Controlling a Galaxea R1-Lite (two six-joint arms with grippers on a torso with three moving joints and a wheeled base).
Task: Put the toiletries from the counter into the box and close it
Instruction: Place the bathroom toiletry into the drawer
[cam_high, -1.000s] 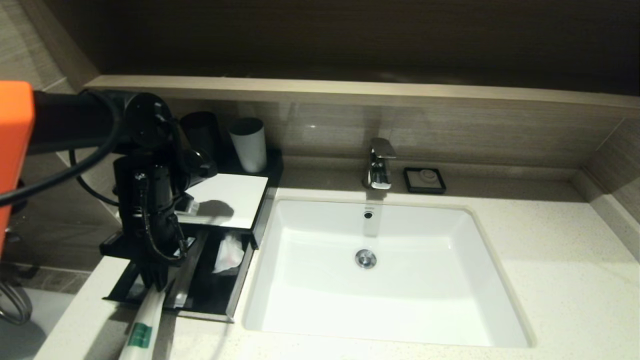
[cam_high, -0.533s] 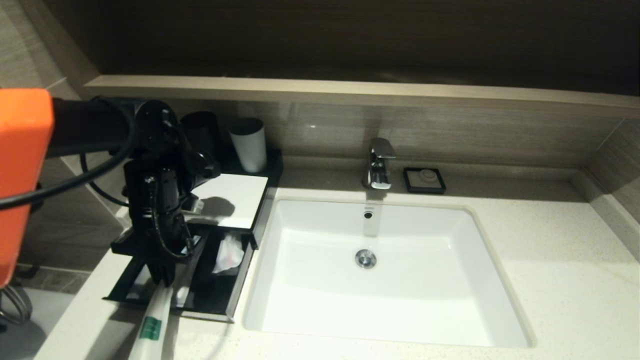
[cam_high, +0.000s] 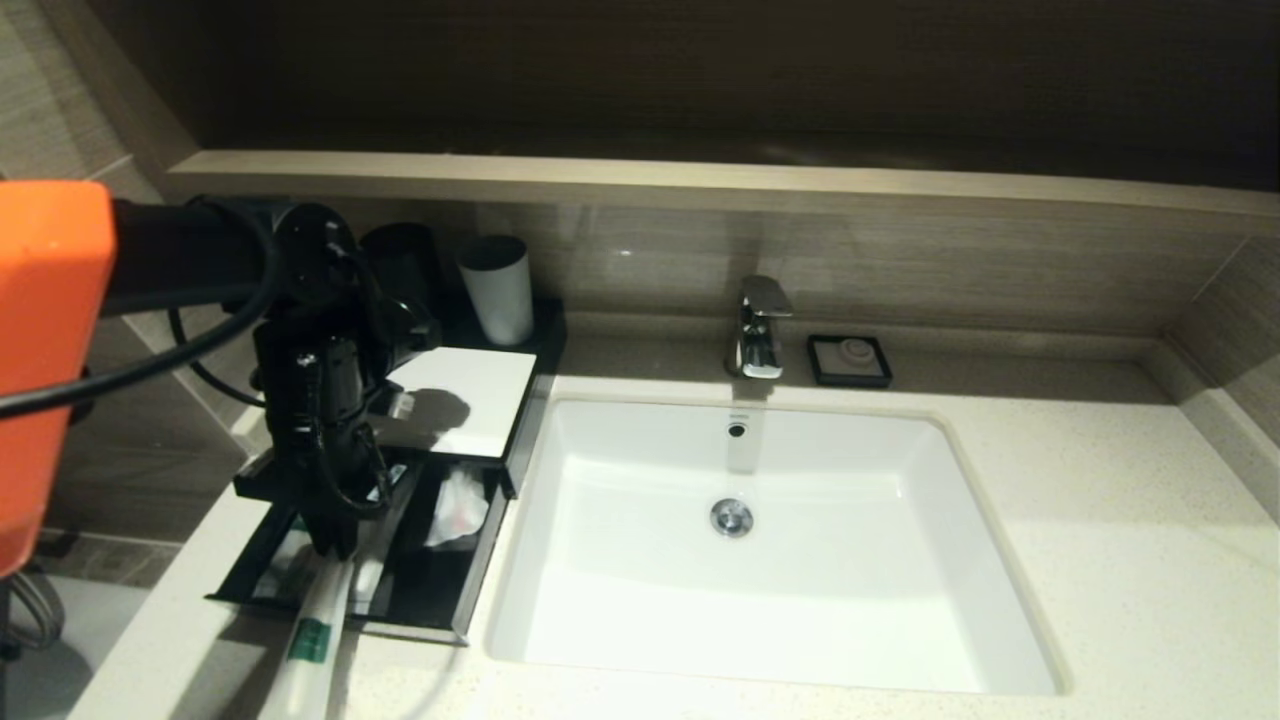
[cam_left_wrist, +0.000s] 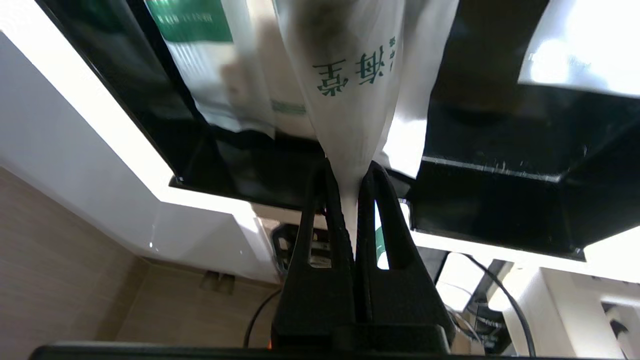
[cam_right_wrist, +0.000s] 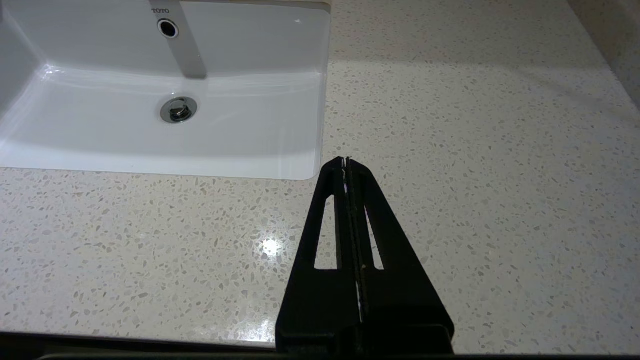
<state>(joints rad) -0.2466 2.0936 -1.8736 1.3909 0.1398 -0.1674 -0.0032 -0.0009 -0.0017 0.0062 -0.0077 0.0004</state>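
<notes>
Left end effector (cam_high: 335, 550) hangs over the open drawer at the near left of the scene, its fingers clamped on the far end of a toiletry packet (cam_high: 312, 630). From the head view the packet slants from the drawer toward the near edge of the table (cam_high: 1100, 560), its green label showing just past the drawer front.

Going by size: the table carries a white basin (cam_high: 760, 640) at its middle. The box (cam_high: 465, 400) stands just left of the basin, its white top panel lit and its black drawer (cam_high: 425, 600) pulled out toward the near side. A crumpled white packet (cam_high: 455, 510) lies in the drawer's right compartment. Behind the box stand a black cup (cam_high: 405, 265) and a white cup (cam_high: 497, 285); a tap (cam_high: 760, 325) and a small black soap dish (cam_high: 850, 360) sit along the far edge of the basin.

The left wrist view gives what the head view hides: the black fingers (cam_left_wrist: 325, 215) pinch the narrowed end of the packet (cam_left_wrist: 350, 100), which bears green printed characters, and a second packet (cam_left_wrist: 225, 75) with a green label lies under it inside the drawer (cam_left_wrist: 500, 200).

Only the right wrist view shows the right end effector (cam_right_wrist: 346, 162), its fingers pressed together on nothing, above bare speckled table (cam_right_wrist: 475, 150) near the right corner of the basin (cam_right_wrist: 175, 145).
</notes>
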